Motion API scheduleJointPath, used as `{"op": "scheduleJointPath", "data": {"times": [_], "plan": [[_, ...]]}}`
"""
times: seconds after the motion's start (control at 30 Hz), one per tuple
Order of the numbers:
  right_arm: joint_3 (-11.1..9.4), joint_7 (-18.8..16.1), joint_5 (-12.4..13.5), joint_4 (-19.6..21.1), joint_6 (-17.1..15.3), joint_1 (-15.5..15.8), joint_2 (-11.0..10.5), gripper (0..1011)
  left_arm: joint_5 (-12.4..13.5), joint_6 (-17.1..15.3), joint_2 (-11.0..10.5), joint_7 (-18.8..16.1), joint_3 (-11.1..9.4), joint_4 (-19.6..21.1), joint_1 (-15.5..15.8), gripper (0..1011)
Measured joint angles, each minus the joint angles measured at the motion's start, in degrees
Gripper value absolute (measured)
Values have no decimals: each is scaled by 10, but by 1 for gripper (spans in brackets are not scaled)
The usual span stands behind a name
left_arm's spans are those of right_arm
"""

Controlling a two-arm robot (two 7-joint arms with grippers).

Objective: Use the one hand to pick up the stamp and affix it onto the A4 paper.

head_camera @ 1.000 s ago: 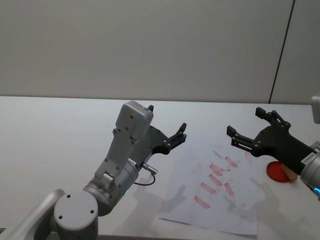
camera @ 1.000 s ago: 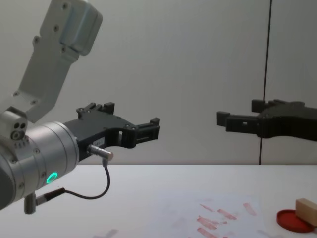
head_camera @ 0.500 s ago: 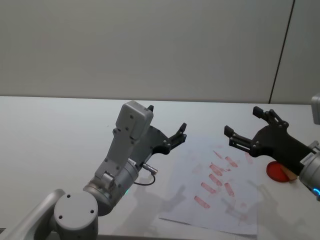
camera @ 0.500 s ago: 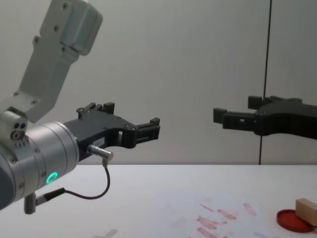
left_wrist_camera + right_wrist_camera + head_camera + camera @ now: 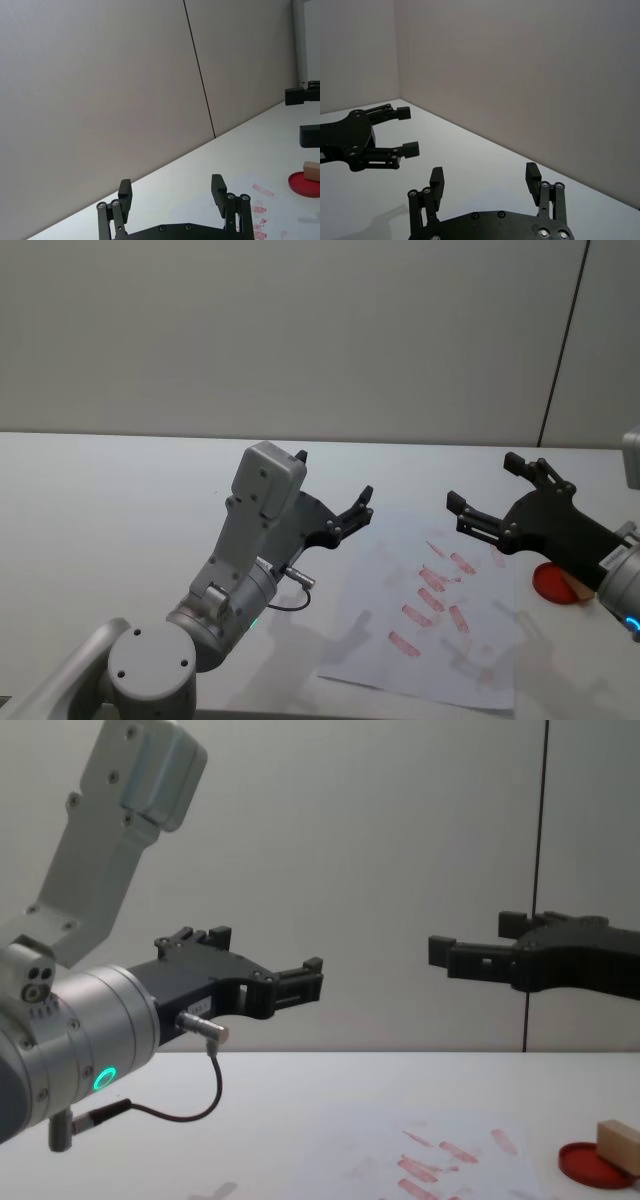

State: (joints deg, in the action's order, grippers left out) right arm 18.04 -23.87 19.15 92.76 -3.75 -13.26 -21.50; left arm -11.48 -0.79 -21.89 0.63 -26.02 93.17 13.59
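Plain grey wall (image 5: 300, 330) is running across the whole back, with a thin dark vertical seam (image 5: 565, 340) splitting it toward the right. White tabletop (image 5: 120, 500) is stretching right up to the wall, soft even light is falling on it, and faint shadows are sitting on the surface

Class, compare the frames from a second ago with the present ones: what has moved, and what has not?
The right gripper, open and empty, drifted slightly toward the robot's left, above the A4 paper. The left gripper, the stamp on the red ink pad and the paper stayed put.
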Motion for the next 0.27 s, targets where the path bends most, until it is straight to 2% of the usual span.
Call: {"op": "scheduleJointPath", "data": {"times": [0.27], "plan": [[0,0,0,0,1,0,0,1001,0,0,0,0,0,0,0,1002]]}}
